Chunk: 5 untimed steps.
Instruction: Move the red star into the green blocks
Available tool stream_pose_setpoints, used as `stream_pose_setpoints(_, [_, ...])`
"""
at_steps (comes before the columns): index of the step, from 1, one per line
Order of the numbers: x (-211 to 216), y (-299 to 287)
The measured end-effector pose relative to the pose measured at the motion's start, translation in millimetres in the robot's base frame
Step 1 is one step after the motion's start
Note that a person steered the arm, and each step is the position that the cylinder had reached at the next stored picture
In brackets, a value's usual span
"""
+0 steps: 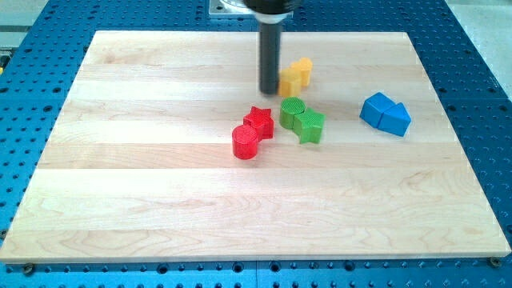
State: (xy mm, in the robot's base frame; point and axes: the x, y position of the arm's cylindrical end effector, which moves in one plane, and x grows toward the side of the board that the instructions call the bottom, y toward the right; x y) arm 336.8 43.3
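Camera view, one frame, contents as follows. A pale wooden board point(160, 176) is lying on a blue perforated table point(480, 48). The dark rod is coming down from the view's top, and my tip point(269, 92) is resting on the board just left of the yellow blocks point(295, 77), touching or nearly touching the nearer one. The rod is carrying no jaws or pads, so it is holding nothing — it is only standing beside the blocks.

Item: red star point(258, 122), sitting near the board's middle, below and slightly left of my tip, clear of it. It is lying just left of the green blocks point(302, 119), with a narrow strip of board showing between them.

Item: red cylinder point(246, 142), sitting against the star's lower-left side.

Item: green blocks — two pieces pressed together, one rounder piece at upper left and one more angular at lower right.

Item: yellow blocks, two pieces touching, exact shapes hard to make out.

Item: blue blocks point(385, 114), two pieces joined, lying well apart at the view's right.
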Motion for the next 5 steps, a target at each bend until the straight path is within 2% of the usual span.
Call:
stream_pose_setpoints(2, [2, -10])
stream_pose_setpoints(3, [27, -75])
stream_pose_setpoints(5, [92, -103])
